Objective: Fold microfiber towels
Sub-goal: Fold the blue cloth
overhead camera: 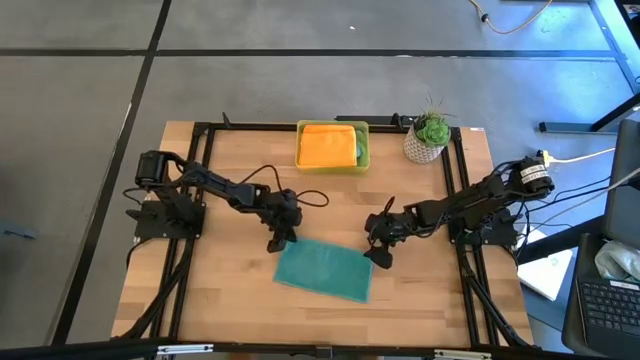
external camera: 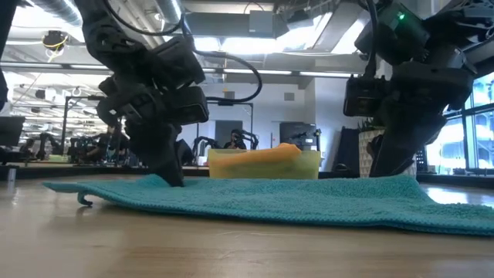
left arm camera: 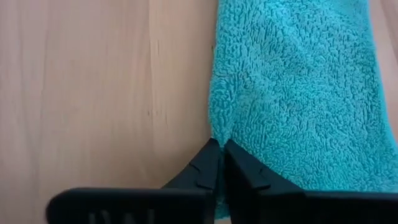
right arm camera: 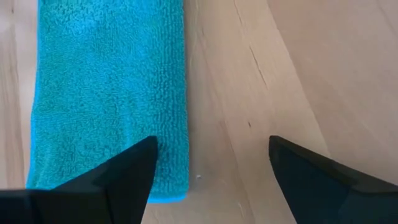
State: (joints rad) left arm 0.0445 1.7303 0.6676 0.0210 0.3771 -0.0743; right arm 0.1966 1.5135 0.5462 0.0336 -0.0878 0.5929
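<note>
Teal towel [overhead camera: 323,271] lies flat, folded to a rectangle, at front-centre of the table [overhead camera: 220,300]; bare wood all around it. Yellow tray [overhead camera: 363,150] with an orange towel [overhead camera: 327,146] sits at the back edge, well apart, plant [overhead camera: 428,137] beside it. Left gripper [overhead camera: 280,243] down at the teal towel's back-left corner, fingers [left arm camera: 208,171] pinched on its edge. Right gripper [overhead camera: 381,256] at the back-right corner, fingers spread, one tip over the towel, one over wood.
</note>
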